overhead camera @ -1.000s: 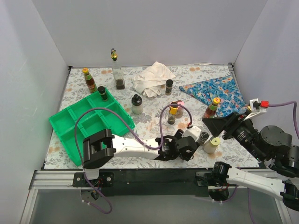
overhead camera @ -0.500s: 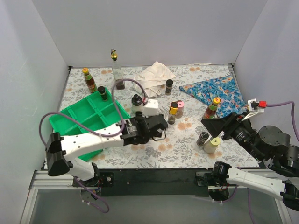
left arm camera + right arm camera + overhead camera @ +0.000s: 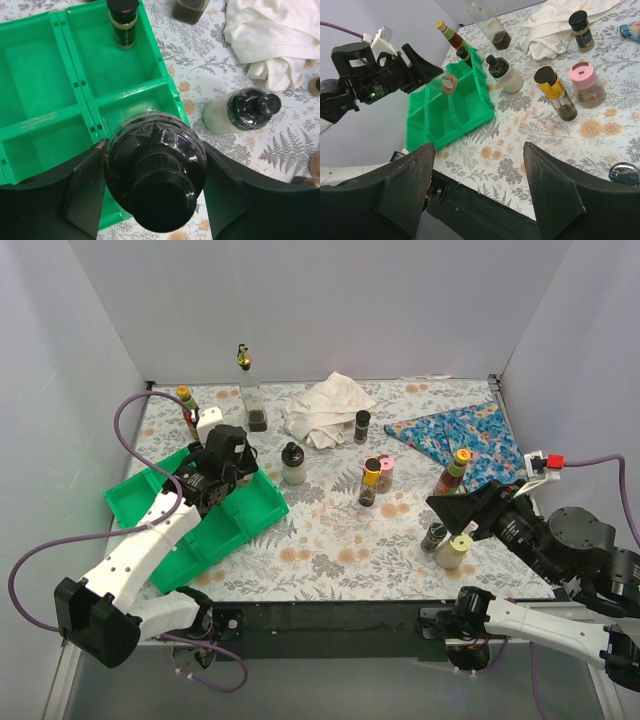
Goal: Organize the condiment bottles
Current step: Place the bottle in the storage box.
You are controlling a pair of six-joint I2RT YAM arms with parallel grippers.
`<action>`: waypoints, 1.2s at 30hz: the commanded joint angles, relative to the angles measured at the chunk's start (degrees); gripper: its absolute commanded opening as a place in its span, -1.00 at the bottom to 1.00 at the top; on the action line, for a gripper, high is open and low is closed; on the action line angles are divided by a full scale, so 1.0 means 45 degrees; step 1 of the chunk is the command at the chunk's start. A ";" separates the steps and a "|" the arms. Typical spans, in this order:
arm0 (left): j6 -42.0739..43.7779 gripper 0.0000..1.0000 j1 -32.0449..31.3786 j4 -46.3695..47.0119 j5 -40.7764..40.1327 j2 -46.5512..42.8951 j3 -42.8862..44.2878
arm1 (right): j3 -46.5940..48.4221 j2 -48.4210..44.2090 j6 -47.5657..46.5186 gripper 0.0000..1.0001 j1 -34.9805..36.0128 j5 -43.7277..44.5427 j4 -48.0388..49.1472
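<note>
My left gripper (image 3: 155,192) is shut on a clear bottle with a black cap (image 3: 155,170), hanging over the right side of the green tray (image 3: 150,515). A dark jar (image 3: 122,22) stands in a far compartment. A white bottle with a black cap (image 3: 293,462) stands just right of the tray. Yellow-capped (image 3: 371,480) and pink-capped (image 3: 386,472) jars stand mid-table. My right gripper (image 3: 477,192) is open and empty, above a cream bottle (image 3: 455,548) and a small dark jar (image 3: 433,536).
A white cloth (image 3: 325,408) and a blue floral cloth (image 3: 460,435) lie at the back. A tall clear bottle (image 3: 250,395), a black-capped jar (image 3: 361,425) and two sauce bottles (image 3: 185,405) (image 3: 452,472) stand around them. White walls close in three sides.
My left arm has swung from the right-centre of the table across to the left, carrying the clear bottle, and now hangs over the green tray. The right gripper has barely moved.
</note>
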 commanded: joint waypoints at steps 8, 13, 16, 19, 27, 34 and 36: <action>0.1378 -1.00 0.1397 0.4711 0.2106 0.0336 -0.1906 | -0.0005 -0.0048 0.0160 0.60 0.0041 -0.0080 0.0519; 0.1710 -1.00 0.1398 0.5552 0.1971 0.1000 -0.2336 | -0.0084 -0.0146 0.0121 0.60 0.0041 0.0154 0.0519; 0.1613 -1.00 0.1398 0.5611 0.1385 0.1333 -0.2433 | -0.0123 -0.0165 0.0023 0.60 0.0041 0.0310 0.0519; 0.1690 -1.00 0.1456 0.6059 0.1208 0.1431 -0.2823 | -0.0181 -0.0263 -0.0016 0.61 0.0041 0.0310 0.0519; 0.2121 -0.71 0.1495 0.6627 0.1657 0.2309 -0.3215 | -0.0221 -0.0556 -0.0504 0.68 0.0041 0.0350 0.0578; 0.1925 -1.00 0.1515 0.6062 0.1832 0.1726 -0.2944 | -0.0240 -0.0595 -0.0563 0.69 0.0041 0.0369 0.0578; 0.1906 -1.00 0.1495 0.5226 0.1930 0.1666 -0.2379 | -0.0279 -0.0595 -0.0505 0.69 0.0041 0.0369 0.0578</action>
